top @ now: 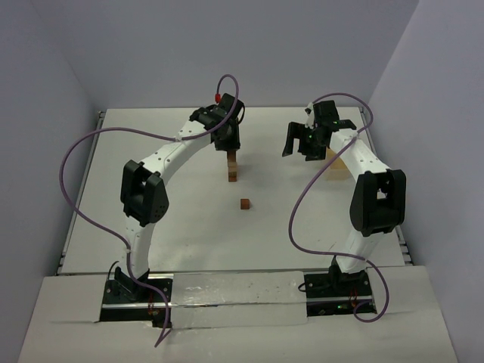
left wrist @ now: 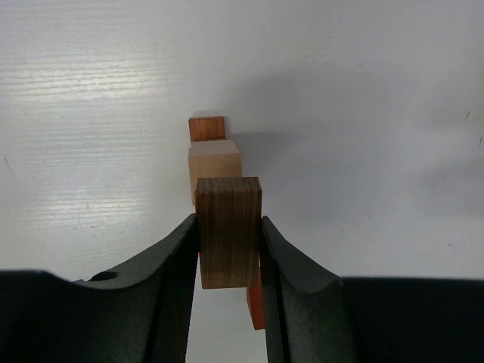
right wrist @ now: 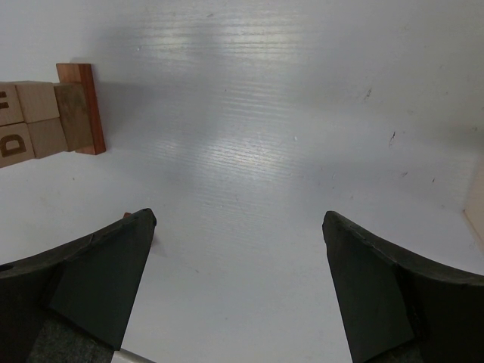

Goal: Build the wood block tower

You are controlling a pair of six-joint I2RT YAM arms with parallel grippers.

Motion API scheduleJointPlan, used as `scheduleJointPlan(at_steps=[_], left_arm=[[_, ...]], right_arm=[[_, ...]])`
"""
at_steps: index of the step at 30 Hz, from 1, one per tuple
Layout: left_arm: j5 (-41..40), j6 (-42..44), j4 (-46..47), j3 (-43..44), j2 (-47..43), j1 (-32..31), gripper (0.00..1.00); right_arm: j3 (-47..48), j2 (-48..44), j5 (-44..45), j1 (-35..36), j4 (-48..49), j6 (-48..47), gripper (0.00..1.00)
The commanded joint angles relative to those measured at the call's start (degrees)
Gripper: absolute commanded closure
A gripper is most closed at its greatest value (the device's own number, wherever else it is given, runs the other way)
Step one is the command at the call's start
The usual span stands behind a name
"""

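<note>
Brown block point(left wrist: 228, 231) sits squeezed in left pincer point(left wrist: 229, 220) above tower point(top: 233, 171).

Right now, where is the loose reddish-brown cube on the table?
Top view: the loose reddish-brown cube lies alone near the middle of the table, just nearer the robot than the tower and slightly to its right.
</note>
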Motion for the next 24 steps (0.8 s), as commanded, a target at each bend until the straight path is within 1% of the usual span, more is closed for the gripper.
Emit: scheduleJointPlan(at_steps=[1, 4, 10, 21, 24], left_arm=[[0.9, -0.3, 1.0, 1.0, 0.3, 0.3, 0.92], [0.3, -0.2, 0.8, 1.7, 0.8, 0.3, 0.89], [-1.1, -0.2, 0.3, 3.5, 1.7, 0.4, 0.88], [-1.4, -0.2, 0.3, 3.8, 2.3, 0.5, 0.89], [-1.2, -0.2, 0.3, 3.9, 2.3, 0.7, 0.87]], right_arm=[[2.7, 0.1, 0.3, -0.4, -0.1, 0.4, 0.00], [2.8, 0.1, 0.3, -0.4, -0.2, 0.3, 0.00], [2.9, 0.3, 0.1, -0.4, -0.2, 0.3, 0.00], [3.1, 0.6, -0.1, -0.4, -0.3, 0.5, 0.00], [3.3, 0.9, -0.2, -0.4, -0.4, 0.5, 0.00]])
